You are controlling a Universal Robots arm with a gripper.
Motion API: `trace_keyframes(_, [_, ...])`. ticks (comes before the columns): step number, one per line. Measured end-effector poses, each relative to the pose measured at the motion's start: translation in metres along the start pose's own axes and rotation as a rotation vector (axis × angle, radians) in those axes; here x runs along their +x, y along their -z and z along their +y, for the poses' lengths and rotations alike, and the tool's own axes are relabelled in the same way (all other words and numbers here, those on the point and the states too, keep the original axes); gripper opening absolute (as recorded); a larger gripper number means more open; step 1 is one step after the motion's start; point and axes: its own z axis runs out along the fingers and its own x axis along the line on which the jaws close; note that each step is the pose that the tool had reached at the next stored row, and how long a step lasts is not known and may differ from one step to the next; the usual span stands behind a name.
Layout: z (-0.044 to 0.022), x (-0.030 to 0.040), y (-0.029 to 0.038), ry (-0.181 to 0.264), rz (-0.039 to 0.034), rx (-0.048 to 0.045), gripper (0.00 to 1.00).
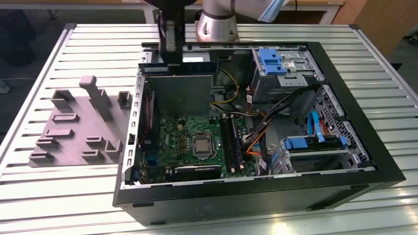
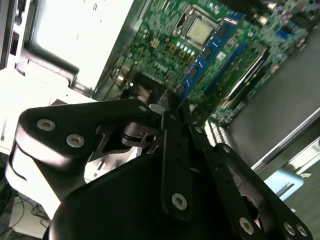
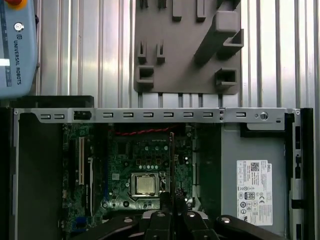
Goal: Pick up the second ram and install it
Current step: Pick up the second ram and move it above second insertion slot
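The gripper (image 1: 171,62) is holding the second ram (image 1: 177,65) edgewise between closed fingers (image 2: 171,107), hanging above the open computer case (image 1: 365,147), so its long edge can line up with the motherboard (image 1: 196,142) below.

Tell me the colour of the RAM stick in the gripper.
Blue board with black chips, clearest in the second wrist view: RAM stick, gripper.

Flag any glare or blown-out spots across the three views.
Second wrist view: the metal panel beside the motherboard is washed out white, and the gripper holding the second ram reads dark against it. Exterior view: bright reflections on the slatted table at the near edge. First wrist view: soft vertical sheen on the table slats.
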Motion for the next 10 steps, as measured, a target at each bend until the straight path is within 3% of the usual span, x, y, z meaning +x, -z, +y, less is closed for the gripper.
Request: trace_keyframes(10, [-0.0447, -0.0008, 0.0012, 0.0, 0.0, 0.0, 0.14])
